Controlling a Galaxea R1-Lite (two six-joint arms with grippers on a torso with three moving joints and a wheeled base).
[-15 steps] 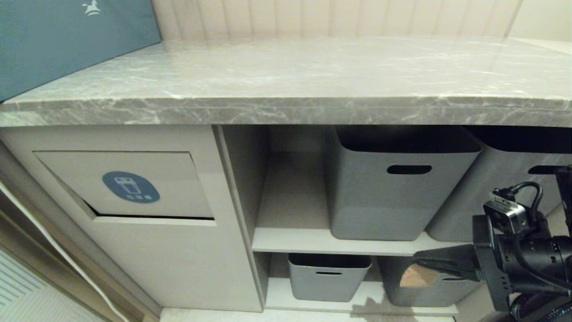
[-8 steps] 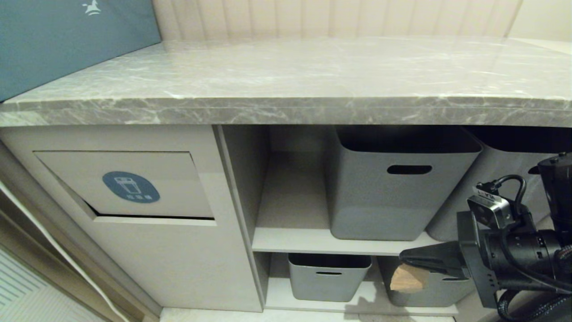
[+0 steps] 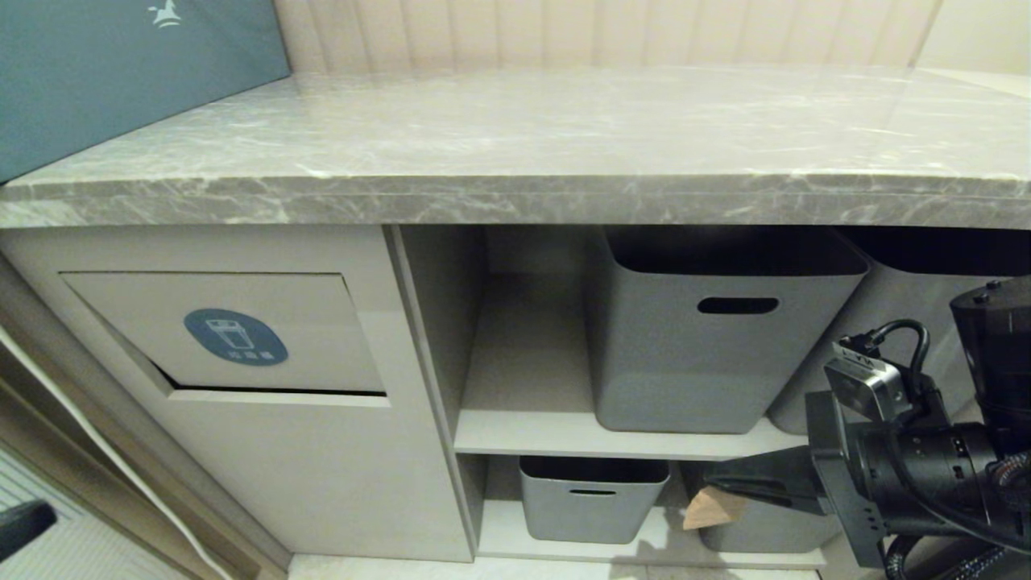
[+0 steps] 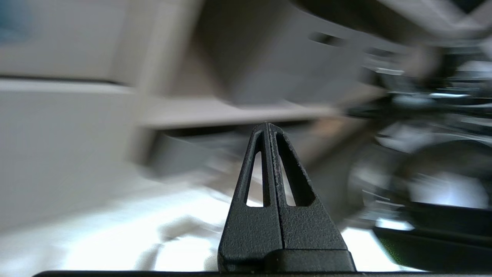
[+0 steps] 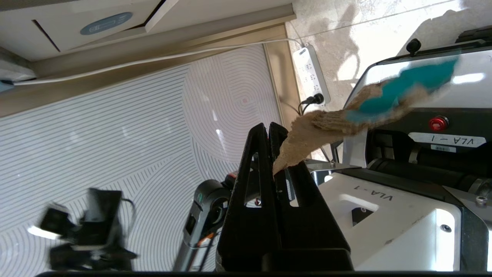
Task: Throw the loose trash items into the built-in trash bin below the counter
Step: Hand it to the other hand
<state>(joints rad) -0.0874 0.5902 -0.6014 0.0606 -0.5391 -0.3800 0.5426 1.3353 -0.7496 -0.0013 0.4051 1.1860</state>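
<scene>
The trash scrap (image 5: 357, 115) is pinched in the closed right gripper (image 3: 713, 483) — it is best carried toward ten o'clock, and the bin flap (image 3: 233, 334) pushed inward before release; the left gripper (image 4: 268, 129) is closed, empty.

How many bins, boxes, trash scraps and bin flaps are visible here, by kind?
Grey tubs: 4
Teal box: 1
Cardboard scrap with turquoise tape: 1, in the right gripper
Trash bin flap: 1
Total: 7
</scene>
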